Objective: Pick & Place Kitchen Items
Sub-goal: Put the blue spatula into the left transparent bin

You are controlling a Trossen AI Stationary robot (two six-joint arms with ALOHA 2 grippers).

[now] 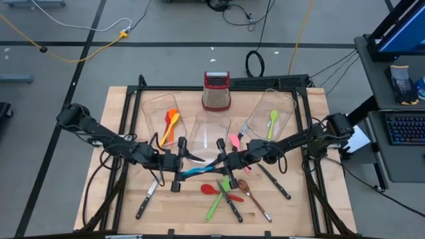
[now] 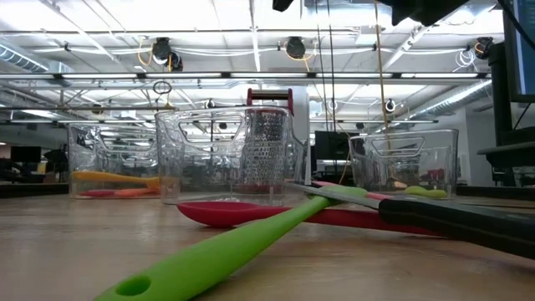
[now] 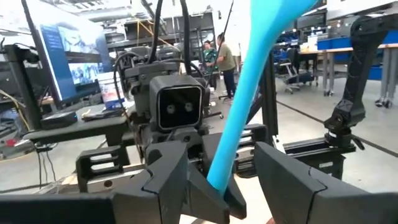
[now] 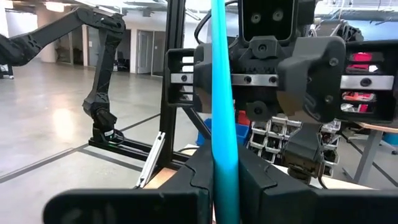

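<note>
A blue utensil hangs over the table's middle between my two grippers. My right gripper is shut on it. My left gripper faces it from the left, open. The utensil's end stands between the left fingers, close to one finger. I cannot tell whether it touches that finger. On the table near the front lie a red spoon, a green utensil, a brown spoon and black-handled knives. A pink spatula lies by the middle bin. My right gripper pinches the blue utensil's shaft between its two fingers. The fingers come level from the table's right. The utensil is lifted clear of the table and runs on past the fingers toward my left gripper.
Three clear bins stand at the back: the left one holds orange utensils, the middle one shows nothing inside, and the right one holds a green spoon. A red-topped grater stands behind them.
</note>
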